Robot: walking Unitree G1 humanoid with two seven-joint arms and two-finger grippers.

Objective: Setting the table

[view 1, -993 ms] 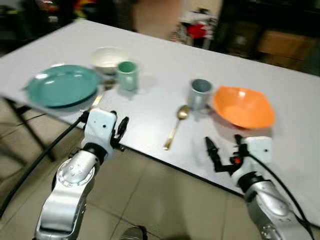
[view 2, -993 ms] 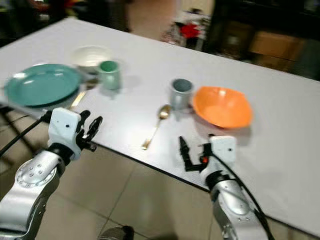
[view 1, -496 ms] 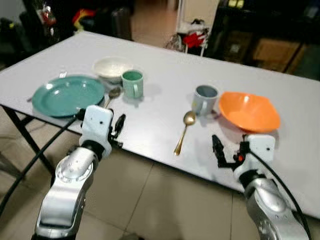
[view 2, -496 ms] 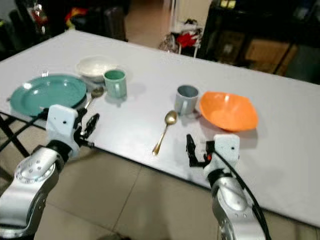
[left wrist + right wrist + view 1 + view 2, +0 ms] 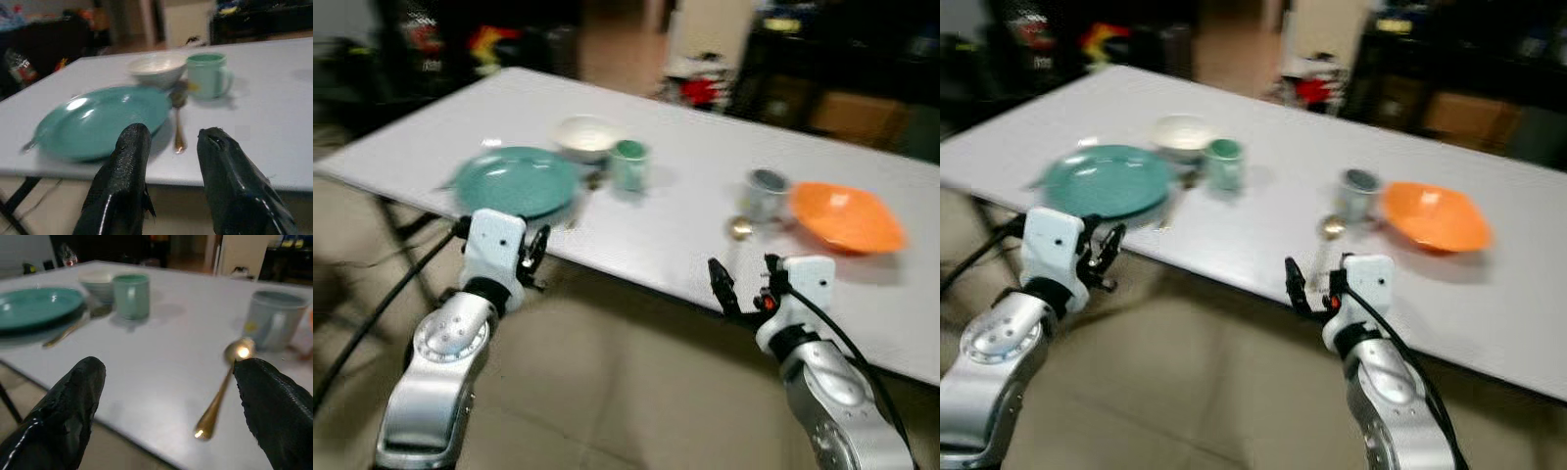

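Head view, blurred: white table [image 5: 685, 225] holds teal plate [image 5: 516, 181], white bowl [image 5: 586, 135], green mug [image 5: 629, 164], grey mug [image 5: 766, 192], orange bowl [image 5: 847, 216].

Left wrist: left gripper [image 5: 168, 147] jaws slightly parted, empty, before the plate.

Right wrist: right gripper [image 5: 166, 382] jaws wide open, empty, facing gold spoon [image 5: 222, 387].

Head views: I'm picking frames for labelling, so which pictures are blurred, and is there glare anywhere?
Left and right eye views: motion-smeared, teal plate and orange bowl soft-edged. Left wrist view: plate fairly sharp, with white glare patches. Right wrist view: gold spoon glints brightly at bowl and handle tip; background soft.
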